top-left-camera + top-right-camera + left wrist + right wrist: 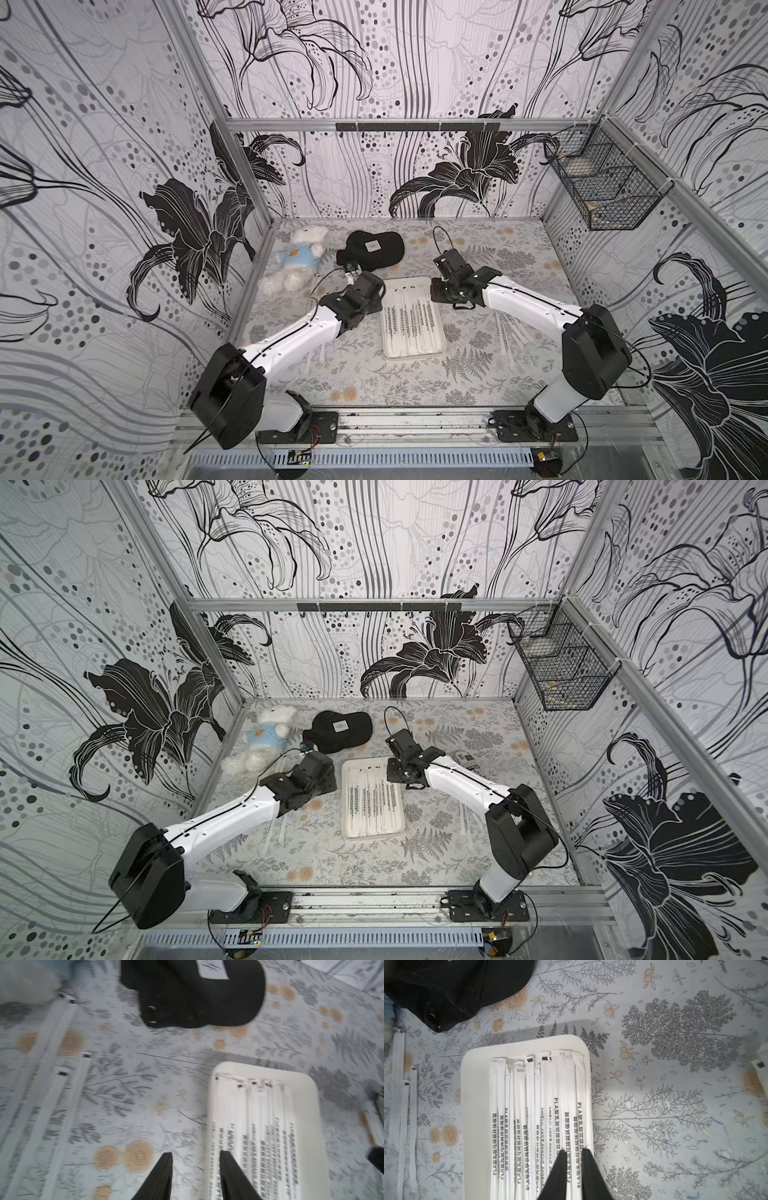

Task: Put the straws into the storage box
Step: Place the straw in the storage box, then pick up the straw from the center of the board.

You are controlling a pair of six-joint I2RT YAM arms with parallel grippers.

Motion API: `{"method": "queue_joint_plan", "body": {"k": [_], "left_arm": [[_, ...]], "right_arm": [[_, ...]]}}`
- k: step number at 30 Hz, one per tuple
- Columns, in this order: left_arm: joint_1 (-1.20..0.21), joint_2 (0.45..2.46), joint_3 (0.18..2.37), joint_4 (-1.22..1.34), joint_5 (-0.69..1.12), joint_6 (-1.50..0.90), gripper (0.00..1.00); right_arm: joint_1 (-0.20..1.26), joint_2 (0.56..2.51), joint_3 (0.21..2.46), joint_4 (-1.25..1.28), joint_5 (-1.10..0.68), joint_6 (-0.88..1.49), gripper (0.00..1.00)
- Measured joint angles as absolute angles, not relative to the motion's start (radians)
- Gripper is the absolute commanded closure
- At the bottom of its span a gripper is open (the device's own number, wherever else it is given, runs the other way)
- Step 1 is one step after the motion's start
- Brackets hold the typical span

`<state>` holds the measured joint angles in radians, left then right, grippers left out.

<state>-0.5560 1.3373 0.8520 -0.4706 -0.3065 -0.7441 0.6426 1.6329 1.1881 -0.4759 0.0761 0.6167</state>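
Note:
The storage box (pixel 415 355) (pixel 374 835) is a shallow white tray in mid-table, between the two arms. Several white printed straws (pixel 411 324) (pixel 517 1105) lie side by side along it. In the left wrist view my left gripper (pixel 195 1153) stands open over the box's (pixel 214 1093) left rim, nothing between its fingers. In the right wrist view my right gripper (pixel 573 1149) sits over the box's (pixel 475 1095) right side, shut on straws (pixel 577 1088) whose far ends rest in the box. More straws lie loose on the table, left (pixel 52 1084) (pixel 402 1115) and right (pixel 513 332) of the box.
A black cap (pixel 374 249) and a white teddy bear in a blue shirt (pixel 297 259) lie behind the box to the left. Something white and printed lies behind the right arm. A black wire basket (pixel 602 178) hangs on the right wall.

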Motion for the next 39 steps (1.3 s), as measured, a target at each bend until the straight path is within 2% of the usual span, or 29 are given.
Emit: {"method": "queue_joint_plan", "body": {"k": [5, 12, 22, 30, 39], "left_arm": [[-0.361, 1.335, 0.741, -0.508, -0.31, -0.719, 0.55], [-0.279, 1.39, 0.732, -0.508, -0.301, -0.682, 0.57], [-0.251, 1.494, 0.717, -0.482, -0.273, -0.656, 0.68], [-0.245, 1.525, 0.717, -0.44, -0.248, -0.646, 0.87], [-0.316, 1.521, 0.738, -0.445, -0.212, -0.634, 0.92]], "right_arm": [[0.643, 1.633, 1.188, -0.464, 0.061, 0.616, 0.82], [0.643, 1.633, 1.188, -0.453, 0.044, 0.616, 0.82], [0.643, 1.633, 1.188, -0.448, 0.044, 0.616, 0.82], [0.643, 1.633, 1.188, -0.447, 0.044, 0.616, 0.82], [0.643, 1.633, 1.188, -0.448, 0.045, 0.616, 0.82]]}}
